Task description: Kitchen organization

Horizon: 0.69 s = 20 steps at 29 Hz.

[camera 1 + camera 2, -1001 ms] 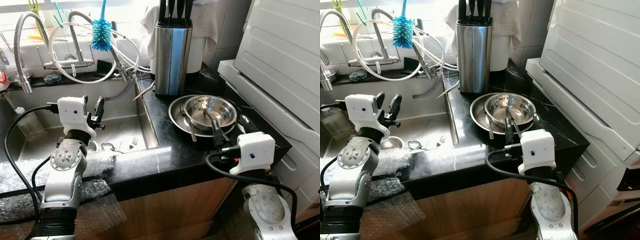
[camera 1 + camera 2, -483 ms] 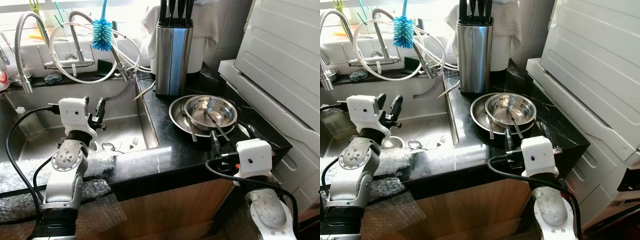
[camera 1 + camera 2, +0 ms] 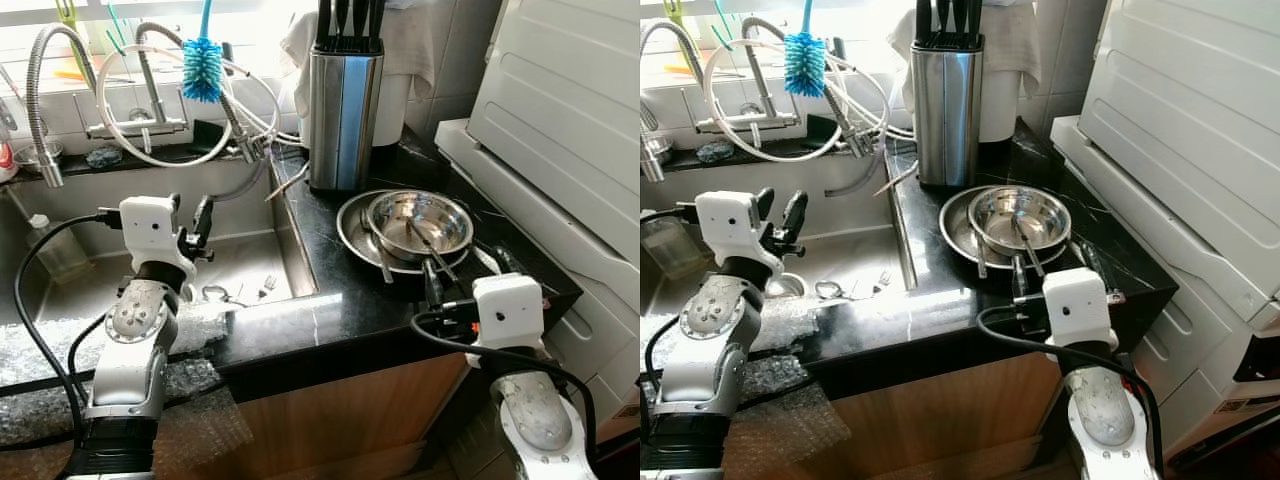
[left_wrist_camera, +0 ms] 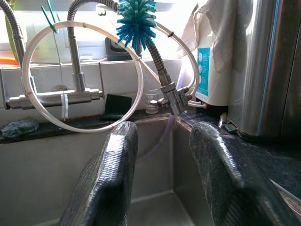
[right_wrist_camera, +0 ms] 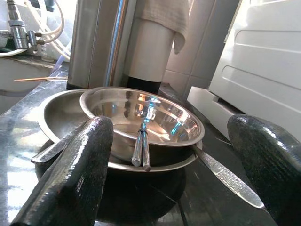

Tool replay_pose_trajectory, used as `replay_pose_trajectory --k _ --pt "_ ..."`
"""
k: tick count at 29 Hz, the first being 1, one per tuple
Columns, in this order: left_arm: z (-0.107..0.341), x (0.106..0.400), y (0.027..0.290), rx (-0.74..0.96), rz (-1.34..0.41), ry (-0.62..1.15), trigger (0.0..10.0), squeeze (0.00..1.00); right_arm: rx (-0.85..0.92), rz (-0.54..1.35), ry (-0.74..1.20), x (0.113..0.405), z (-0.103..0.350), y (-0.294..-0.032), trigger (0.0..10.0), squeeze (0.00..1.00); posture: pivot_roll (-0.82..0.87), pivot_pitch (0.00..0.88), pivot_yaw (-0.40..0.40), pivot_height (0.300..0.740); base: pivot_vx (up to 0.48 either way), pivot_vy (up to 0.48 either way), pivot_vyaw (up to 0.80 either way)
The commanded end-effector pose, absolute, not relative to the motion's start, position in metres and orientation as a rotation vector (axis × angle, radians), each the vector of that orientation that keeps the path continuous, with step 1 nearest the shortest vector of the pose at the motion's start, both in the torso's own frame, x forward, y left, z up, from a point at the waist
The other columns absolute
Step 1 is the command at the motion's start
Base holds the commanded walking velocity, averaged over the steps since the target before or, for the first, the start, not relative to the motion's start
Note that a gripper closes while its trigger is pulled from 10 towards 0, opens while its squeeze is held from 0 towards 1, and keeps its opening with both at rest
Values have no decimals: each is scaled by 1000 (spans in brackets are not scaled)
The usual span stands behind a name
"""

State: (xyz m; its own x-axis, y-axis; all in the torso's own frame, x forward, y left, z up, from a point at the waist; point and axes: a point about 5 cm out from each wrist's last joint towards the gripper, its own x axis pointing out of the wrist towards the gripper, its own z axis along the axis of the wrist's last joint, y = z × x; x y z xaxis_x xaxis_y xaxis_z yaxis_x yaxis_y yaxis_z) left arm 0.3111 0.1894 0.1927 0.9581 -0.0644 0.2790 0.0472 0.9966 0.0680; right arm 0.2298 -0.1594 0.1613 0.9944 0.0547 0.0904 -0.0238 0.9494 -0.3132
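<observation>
White appliance fills my right side, its sloped panel overhanging the black counter.

Sink on my left, steel basin sunk below the counter edge; small cutlery lies near the drain, too small to sort. Bubble wrap drapes the front lip, probably as padding.

Knife block, steel, upright at the back of the counter beside the sink, handles up so they can be drawn straight out.

Two steel bowls, nested: the wide lower bowl carries the smaller bowl. Utensils lean across the inner rim; one flat handle lies out onto the counter. These look like the things to sort.

Blue bottle brush hangs head-down at the taps, likely to drip dry.

My right pincer sits low at the counter's front, just short of the bowls, fingers spread wide and holding nothing. My left pincer hovers over the sink, parted a moderate gap, empty, aimed at the taps.
</observation>
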Motion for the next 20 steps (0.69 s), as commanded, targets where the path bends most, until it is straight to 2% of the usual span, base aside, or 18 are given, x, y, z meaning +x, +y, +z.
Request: replay_pose_trajectory --k 1,20 --pt "196 310 187 62 -65 -297 10000 0 -320 39 -84 231 160 -162 0 0 -165 8 -9 740 0 0 0" --pt "196 311 186 65 -72 -290 10000 0 -329 32 -75 234 160 -164 0 0 -165 6 -9 740 0 0 0"
